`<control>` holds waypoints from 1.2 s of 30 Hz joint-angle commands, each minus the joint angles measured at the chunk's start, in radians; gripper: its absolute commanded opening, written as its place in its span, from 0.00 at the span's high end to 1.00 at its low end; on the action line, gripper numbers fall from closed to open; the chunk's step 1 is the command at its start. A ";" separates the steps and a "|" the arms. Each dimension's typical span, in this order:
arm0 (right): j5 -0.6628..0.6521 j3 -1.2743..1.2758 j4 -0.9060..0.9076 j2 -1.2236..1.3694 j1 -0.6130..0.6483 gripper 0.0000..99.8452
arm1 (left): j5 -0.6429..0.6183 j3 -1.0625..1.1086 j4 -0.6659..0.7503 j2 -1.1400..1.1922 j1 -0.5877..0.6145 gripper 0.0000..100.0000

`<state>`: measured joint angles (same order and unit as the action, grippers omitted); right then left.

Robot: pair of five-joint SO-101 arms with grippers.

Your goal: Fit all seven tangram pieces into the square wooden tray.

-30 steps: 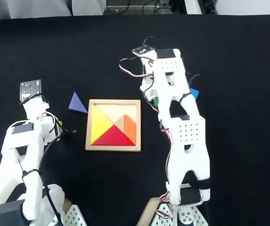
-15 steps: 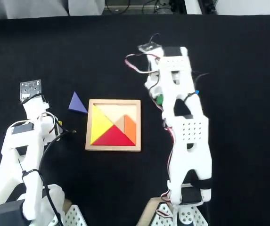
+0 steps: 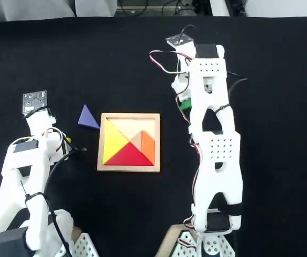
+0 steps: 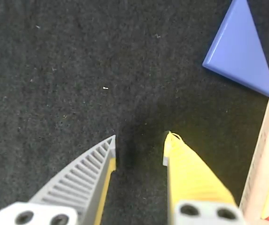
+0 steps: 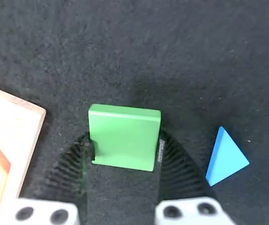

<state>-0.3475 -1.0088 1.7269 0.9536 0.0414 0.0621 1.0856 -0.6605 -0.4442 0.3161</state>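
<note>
The right arm is stretching farther from its base than a second ago, toward the table's far side. The right gripper (image 5: 124,143) is pinching a green square wooden piece (image 5: 124,136) by two opposite edges, just off a corner of the square wooden tray (image 3: 129,115). A light blue triangle (image 5: 223,157) is lying just beside the gripper. The left gripper (image 4: 141,138) is hanging with fingers spread over the black cloth (image 4: 54,70), near a purple-blue triangle (image 4: 240,56) lying just outside the tray. A yellow piece (image 3: 113,143), a red piece (image 3: 130,156) and an orange piece (image 3: 149,145) are sitting in the tray.
</note>
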 commanded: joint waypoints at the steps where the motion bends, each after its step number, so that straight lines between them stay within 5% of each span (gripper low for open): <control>1: -0.002 -0.018 0.041 -0.084 0.012 0.98 | -0.011 -0.010 0.018 -0.003 0.005 0.83; 10: -0.009 0.349 0.018 -0.484 0.157 0.97 | -0.011 -0.013 0.018 -0.002 0.005 0.83; 23: 0.092 0.553 -0.043 -0.570 0.476 0.98 | -0.011 -0.008 0.018 -0.006 0.010 0.83; 36: 0.124 0.684 -0.272 -0.469 0.489 0.98 | -0.011 -0.010 0.018 -0.005 0.007 0.83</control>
<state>-0.2232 -0.3199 1.4768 0.4902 0.5186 0.0621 1.0856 -0.6605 -0.4411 0.3161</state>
